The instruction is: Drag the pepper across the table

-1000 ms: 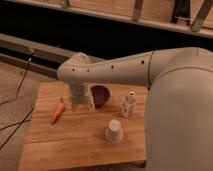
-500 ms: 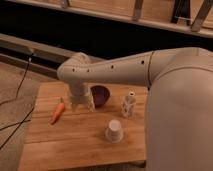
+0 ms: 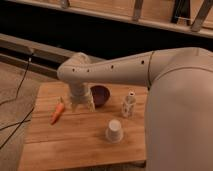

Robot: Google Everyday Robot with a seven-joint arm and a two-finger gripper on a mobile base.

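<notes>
The pepper is small, orange and tapered with a green stem tip. It lies on the left part of the light-brown wooden table, slanting down to the left. My gripper hangs from the white arm, pointing down at the table just right of the pepper and left of the dark bowl. A small gap shows between the gripper and the pepper. It holds nothing that I can see.
A white shaker bottle stands right of the bowl. A white upturned cup stands near the table's middle front. My large white arm covers the right side. A dark cable hangs left of the table.
</notes>
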